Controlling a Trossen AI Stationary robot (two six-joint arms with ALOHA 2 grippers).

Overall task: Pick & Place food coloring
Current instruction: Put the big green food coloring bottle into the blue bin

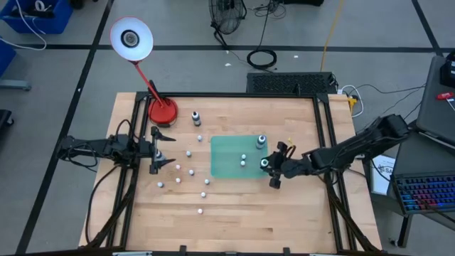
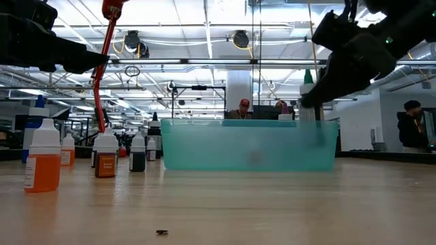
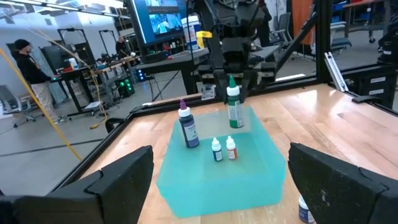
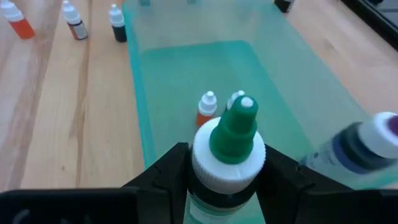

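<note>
**Green-capped bottle over the tray: where this could slip**

My right gripper is pinched on a green-tipped food coloring bottle, fingers clamped on either side just under its white collar. I am carrying it above the teal tray, at the tray's edge nearest my right arm. In the left wrist view the same bottle hangs upright over the tray's far side, and from the pictures I cannot tell whether its base touches the tray floor yet.

The tray is already occupied: a larger purple-capped bottle stands near its edge, and two tiny bottles, one blue and one orange, stand close together near its middle. My main worry is crowding. If I lower toward the tray's middle, the base of my bottle or my fingers could clip those two small ones and topple them (they look light and narrow-footed). The purple-capped bottle sits just beside my bottle in my own wrist view, so a sideways drift toward it could knock it over.

Second risk: letting go too high. If I spread my fingers before the base is seated, the bottle may land tilted and roll inside the tray.

My left gripper waits with fingers spread wide, beyond the tray's opposite side, among the loose bottles on the wooden table. Several bottles still stand between it and the tray, so any reach from that side risks sweeping them.
</note>
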